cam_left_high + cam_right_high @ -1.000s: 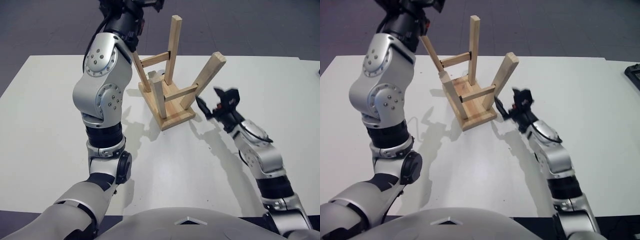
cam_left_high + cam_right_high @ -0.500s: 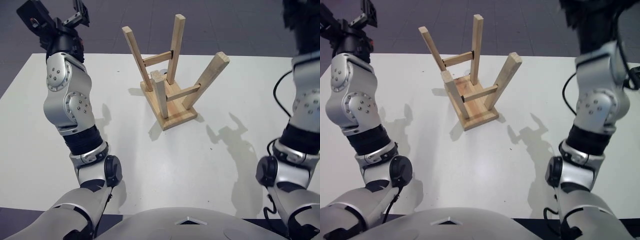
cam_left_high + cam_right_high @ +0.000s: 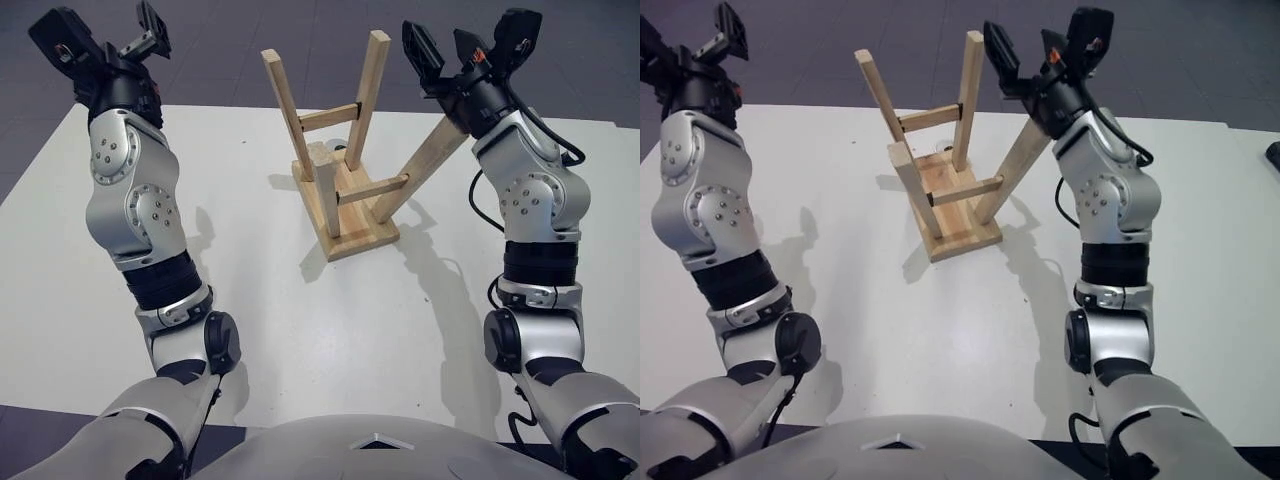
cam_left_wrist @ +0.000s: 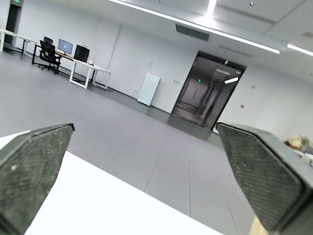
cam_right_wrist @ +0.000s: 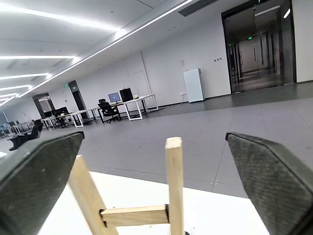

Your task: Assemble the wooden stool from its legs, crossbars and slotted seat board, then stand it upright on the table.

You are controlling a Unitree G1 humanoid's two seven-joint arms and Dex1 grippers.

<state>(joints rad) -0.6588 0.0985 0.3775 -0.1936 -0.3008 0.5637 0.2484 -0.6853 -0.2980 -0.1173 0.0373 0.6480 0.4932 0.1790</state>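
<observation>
The wooden stool [image 3: 345, 215] rests upside down mid-table on its seat board [image 3: 958, 236], legs up and splayed, with crossbars [image 3: 330, 117] between them. High over the table's far left corner, away from the stool, my left gripper [image 3: 105, 38] is open and empty; the left wrist view has its pads [image 4: 34, 161] wide apart. Just above the top of the slanted right leg [image 3: 420, 170], my right gripper [image 3: 468, 45] is open and holds nothing. Between its spread pads [image 5: 274, 176], the right wrist view takes in a leg [image 5: 175, 186] and a crossbar [image 5: 134, 215].
The white table [image 3: 300, 320] has bare surface all around the stool. Dark floor lies beyond its far edge. A small black object [image 3: 1272, 150] sits at the table's right edge.
My left gripper moved from near the stool's far left leg out and slightly down to the far left. My right gripper rose from the table beside the seat board to above the right leg.
</observation>
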